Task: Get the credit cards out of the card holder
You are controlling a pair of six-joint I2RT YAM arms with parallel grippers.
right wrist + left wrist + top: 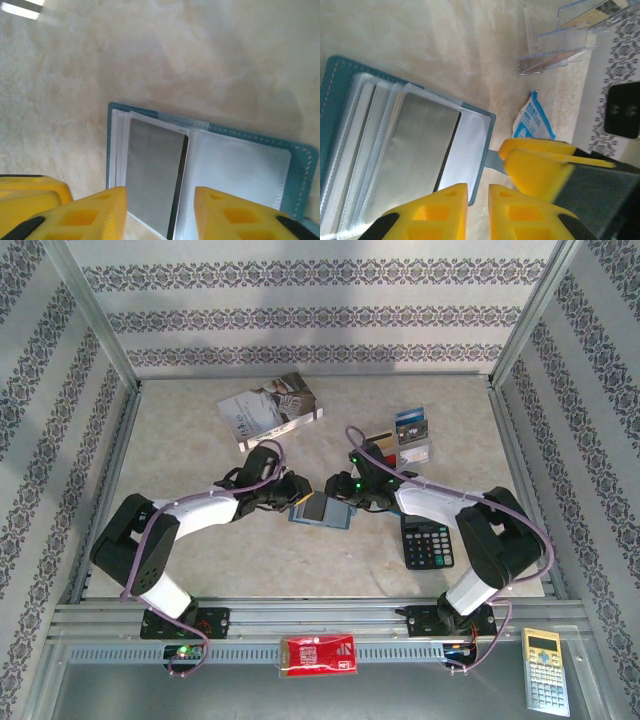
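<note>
Blue-grey and soft, the card holder (322, 512) lies open on the pale table (200, 550). It is in the middle, between the two arms. Inside it are see-through pockets, stacked one over the other. A flat grey card (152, 175) sits on top of the stack on one side. The other side looks white.

The right gripper (159, 200) hangs just over the holder. Its yellow fingers stand wide apart and grip nothing. The bottom end of the grey card lies in the space between them.

The left gripper (477, 200) is at the other end of the holder. Its two yellow fingers are close together, with just a thin gap. The edge of the holder runs down into that gap. It may be pinched there, but the picture is too blurry to tell. The two grippers are very near each other.

A grey-white book (270, 410) lies at the back of the table, to the left. A clear stand (412, 440) with cards in it is at the back right. A small white and blue packet (532, 120) lies near the stand. A black calculator (427, 543) lies beside the right arm, near the holder but not touching it. A red box (317, 653) sits on the metal rail at the front. A yellow calculator (545, 670) lies at the front right corner.
</note>
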